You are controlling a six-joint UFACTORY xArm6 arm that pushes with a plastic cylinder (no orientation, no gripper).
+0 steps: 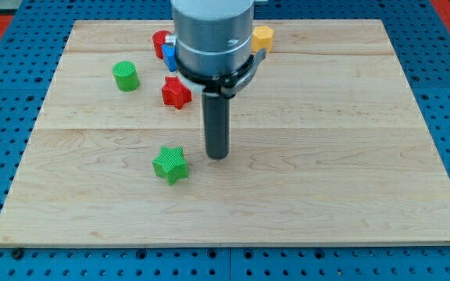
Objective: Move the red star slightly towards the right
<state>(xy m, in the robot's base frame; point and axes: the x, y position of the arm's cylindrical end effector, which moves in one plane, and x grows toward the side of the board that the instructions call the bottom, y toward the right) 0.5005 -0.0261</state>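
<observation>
Red is the colour you need to track: in the single camera view, the small red star-shaped block [176, 92] lies on the pale wooden board [326, 156], left of centre and toward the view's top. You have no pincer to read as wide, narrow or holding; the arm ends in a dark rod, and my tip [218, 156] rests on the board below and to the right of the red star, well apart from it. The green star-shaped block [170, 164] sits just left of my tip, slightly lower.

A rightward push calls for contact on the star's left flank, so my tip is on the wrong side. If you drive straight up-left, you would likely shove the star leftward. Circling round below risks clipping the green star. Above the star, a red block [160, 40] and a blue block [168, 56] crowd close, partly hidden by the arm, and the green cylinder [126, 76] stands to the left; a wide loop could disturb any of them. The yellow block [263, 37] lies clear at top right. An off-centre push would probably spin the star.
</observation>
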